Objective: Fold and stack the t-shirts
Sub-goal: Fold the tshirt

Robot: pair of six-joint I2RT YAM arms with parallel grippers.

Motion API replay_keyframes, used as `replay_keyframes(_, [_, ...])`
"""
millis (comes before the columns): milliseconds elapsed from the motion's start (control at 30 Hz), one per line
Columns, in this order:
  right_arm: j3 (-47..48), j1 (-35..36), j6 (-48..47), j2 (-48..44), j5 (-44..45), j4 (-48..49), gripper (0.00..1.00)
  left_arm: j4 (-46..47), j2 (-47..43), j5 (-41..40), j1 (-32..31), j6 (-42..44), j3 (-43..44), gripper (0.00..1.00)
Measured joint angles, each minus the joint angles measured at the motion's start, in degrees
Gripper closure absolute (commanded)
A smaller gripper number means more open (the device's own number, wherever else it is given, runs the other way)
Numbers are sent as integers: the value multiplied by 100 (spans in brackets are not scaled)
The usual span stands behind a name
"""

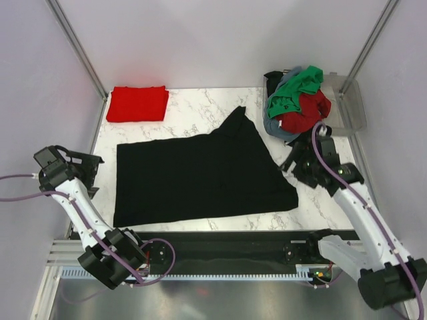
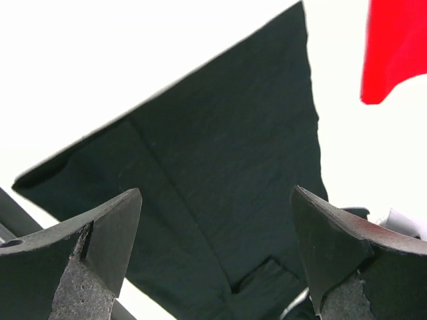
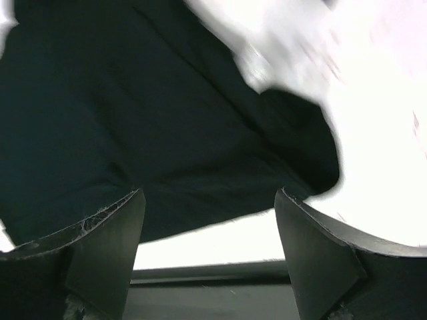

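The black t-shirt (image 1: 200, 173) is laid flat mid-frame, not yet folded. The left gripper (image 2: 217, 200) and right gripper (image 3: 210, 197) are held open, empty. Its edges should probably be gripped next.

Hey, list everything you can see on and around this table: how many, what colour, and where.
black t-shirt: one, black, spread flat mid-table
red t-shirt: one, red, folded, far left corner
t-shirt pile: one heap, green, red, grey-blue and black, far right
bin: one, clear grey, far right corner, beside the heap
table: one, white marble
left arm: one, white, left edge, jaws open, empty
right arm: one, white, right side, jaws open by the black t-shirt's right edge
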Motion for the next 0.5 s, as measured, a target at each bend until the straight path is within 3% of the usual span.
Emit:
replay_keyframes(233, [3097, 870, -765, 2424, 595, 260, 11, 153, 323, -321, -181, 101, 710, 0])
replay_keyframes(367, [4784, 907, -1196, 4446, 581, 428, 13, 682, 695, -96, -313, 267, 654, 0])
replay_keyframes(500, [7123, 890, -1526, 6734, 570, 291, 13, 1167, 1080, -103, -723, 450, 319, 0])
